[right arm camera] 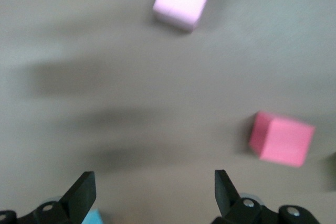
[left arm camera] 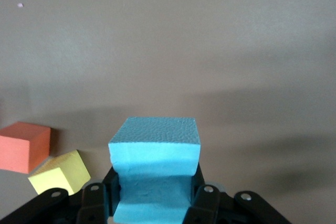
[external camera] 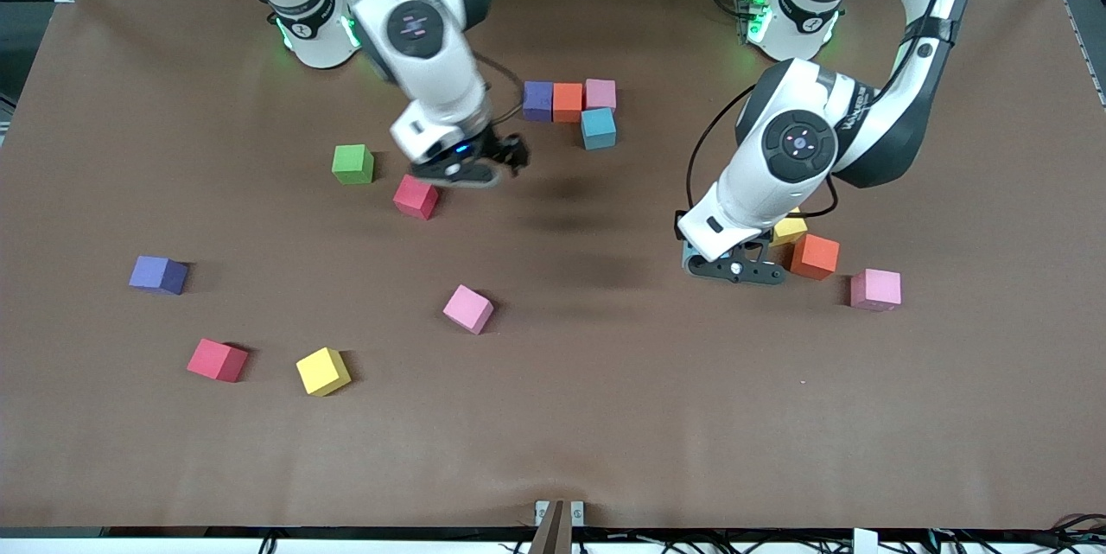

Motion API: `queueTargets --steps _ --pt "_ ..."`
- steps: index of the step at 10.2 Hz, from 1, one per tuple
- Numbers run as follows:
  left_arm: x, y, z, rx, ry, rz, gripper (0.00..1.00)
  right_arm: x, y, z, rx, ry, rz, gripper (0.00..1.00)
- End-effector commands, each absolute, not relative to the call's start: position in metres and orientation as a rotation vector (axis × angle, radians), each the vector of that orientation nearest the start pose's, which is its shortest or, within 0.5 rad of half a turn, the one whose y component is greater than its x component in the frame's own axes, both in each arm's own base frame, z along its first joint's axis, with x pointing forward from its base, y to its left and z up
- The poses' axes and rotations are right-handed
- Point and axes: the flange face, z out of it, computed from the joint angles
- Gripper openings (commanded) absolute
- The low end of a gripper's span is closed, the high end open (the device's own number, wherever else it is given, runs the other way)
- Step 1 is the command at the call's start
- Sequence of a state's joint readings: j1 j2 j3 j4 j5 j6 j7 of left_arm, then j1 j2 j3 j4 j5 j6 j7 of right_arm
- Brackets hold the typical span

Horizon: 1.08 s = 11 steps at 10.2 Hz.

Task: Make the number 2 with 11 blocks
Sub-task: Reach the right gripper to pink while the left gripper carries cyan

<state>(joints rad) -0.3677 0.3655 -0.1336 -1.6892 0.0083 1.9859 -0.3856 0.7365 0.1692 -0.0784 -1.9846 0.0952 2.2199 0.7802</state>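
In the upper middle of the front view, the beginnings of the number 2 [external camera: 570, 109] are sitting on the table [external camera: 605, 416]: a purple block [external camera: 537, 100], an orange block [external camera: 568, 102] and a pink block [external camera: 600, 93] are lining up in a touching row, with a light blue block [external camera: 598, 128] sitting just below the pink one.

The right tool [external camera: 484, 165] is hanging in the upper centre of that frame, over bare table beside a red block [external camera: 416, 196], with its fingers [right arm camera: 83, 195] spreading wide and gripping nothing. The green cube [external camera: 352, 163] is lying just beside that red block, toward the right arm's base.

The left tool [external camera: 734, 269] is hanging high over the table at the right centre of the frame, its fingers closing on a second light blue block [left arm camera: 155, 169], which is filling the bottom centre of the left wrist view. A yellow block [external camera: 789, 229] and another orange block [external camera: 814, 256] are lying just beside this tool, and a pink block [external camera: 875, 289] is lying near them.

In the lower left of the front view, a second purple block [external camera: 158, 274], a red block [external camera: 217, 359] and a yellow block [external camera: 323, 371] are lying scattered, with one more pink block [external camera: 467, 308] lying near the centre.
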Motion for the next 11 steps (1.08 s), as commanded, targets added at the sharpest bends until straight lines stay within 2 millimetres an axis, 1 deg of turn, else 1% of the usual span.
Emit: queueTargets --steps 1,2,3,4,5,6,7,8,9,10,11 --pt "0.554 -0.335 0.353 -3.133 0.078 0.206 0.42 0.504 0.314 0.397 -3.02 0.411 -0.055 1.0" --pt "0.548 -0.345 0.34 -3.119 0.032 0.233 0.42 0.523 0.291 0.4 -3.004 0.484 -0.07 1.0" --pt "0.538 -0.356 0.326 -3.102 0.018 0.258 0.42 0.544 0.264 0.404 -2.99 0.541 -0.098 1.0" --pt "0.528 -0.37 0.313 -3.095 0.007 0.272 0.43 0.565 0.243 0.404 -3.003 0.504 -0.124 1.0" --pt "0.52 -0.383 0.3 -3.102 -0.032 0.273 0.43 0.588 0.215 0.404 -3.005 0.499 -0.146 1.0" --pt "0.509 -0.396 0.29 -3.107 -0.049 0.267 0.43 0.608 0.192 0.399 -3.021 0.443 -0.164 1.0" --pt "0.505 -0.401 0.283 -3.106 -0.053 0.267 0.43 0.626 0.175 0.392 -3.051 0.34 -0.181 1.0" --pt "0.498 -0.408 0.278 -3.103 -0.055 0.272 0.43 0.64 0.164 0.388 -3.068 0.242 -0.196 1.0" --pt "0.489 -0.409 0.27 -3.101 -0.063 0.268 0.44 0.651 0.162 0.387 -3.075 0.164 -0.213 1.0" --pt "0.475 -0.414 0.264 -3.124 -0.057 0.253 0.44 0.659 0.173 0.384 -3.075 0.116 -0.225 1.0" --pt "0.462 -0.417 0.259 -3.14 -0.072 0.236 0.44 0.672 0.172 0.378 -3.073 0.107 -0.235 1.0"
